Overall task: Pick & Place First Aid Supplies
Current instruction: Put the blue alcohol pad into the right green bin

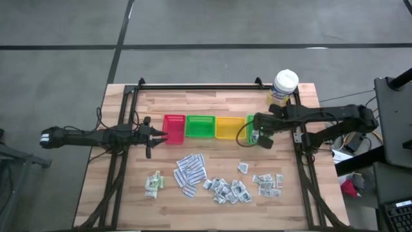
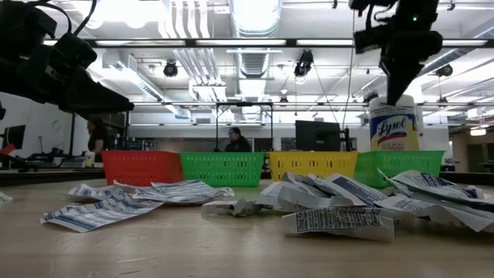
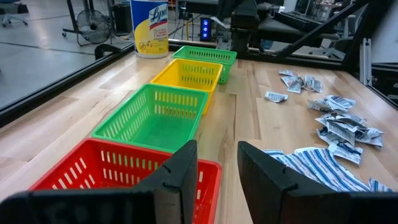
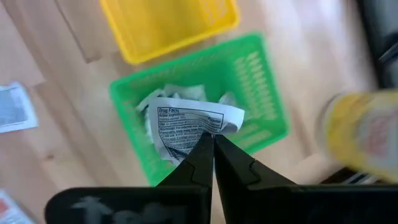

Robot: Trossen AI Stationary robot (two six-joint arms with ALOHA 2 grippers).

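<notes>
Packet pinched by right gripper, shut tight

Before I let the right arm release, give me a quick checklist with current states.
1. Right gripper shut on the white printed paper packet: ok.
2. Packet above the far green plastic tray: ok.
3. That tray already holds white packets: ok.
4. White-lidded yellow-labelled tub apart from that gripper: ok.
5. Left gripper open over the red plastic tray, empty: ok.
6. Packet's height above the tray floor: cannot tell.

right green tray mostly hidden under arm.
</notes>
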